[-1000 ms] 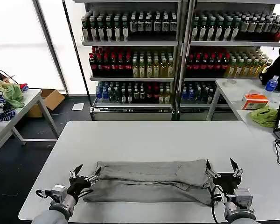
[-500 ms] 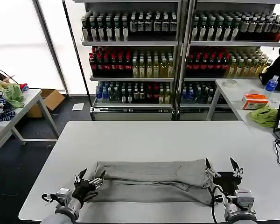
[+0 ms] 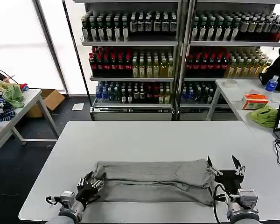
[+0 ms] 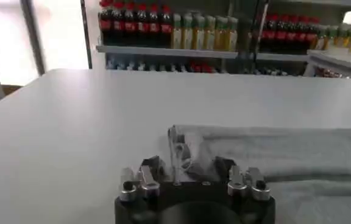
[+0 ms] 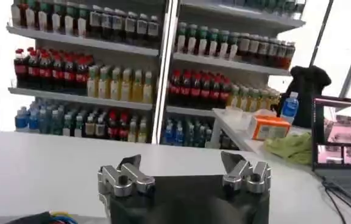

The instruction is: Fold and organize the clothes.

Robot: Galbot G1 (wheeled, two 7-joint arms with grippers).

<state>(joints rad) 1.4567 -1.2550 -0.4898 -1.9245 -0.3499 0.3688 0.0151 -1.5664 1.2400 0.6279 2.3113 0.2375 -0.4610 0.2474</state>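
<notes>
1. On the white desk (image 3: 149, 135), near its front edge: grey T-shirt (image 3: 154, 179), folded into a long band running left-right, approx centred. Chest print not visible.
2. Left end effector (image 3: 90, 183) at the shirt's left end, low over the desk. Left wrist view: left end effector (image 4: 191, 172) straddles the shirt's corner fold (image 4: 181, 143), cloth between the fingertips; can't tell if touching.
3. Right end effector (image 3: 225, 166) just beside the shirt's right end, fingers wide apart, tips pointing up, holding nothing. Right wrist view: same, right end effector (image 5: 184, 167) empty, aimed at the shelves (image 5: 102, 55).
4. Edges: shirt's front edge near the desk's front edge, thin strip of bare desk between. Far edge of shirt roughly straight, w/ a slight wrinkle at right.
5. Free room: far half of desk bare, bare margins left and right of the shirt too.
6. Surroundings: bottle shelves (image 3: 177, 51) behind, side tables at far left (image 3: 18, 105) and right (image 3: 242, 91), the left one apart from the desk, the right one right up against it.
</notes>
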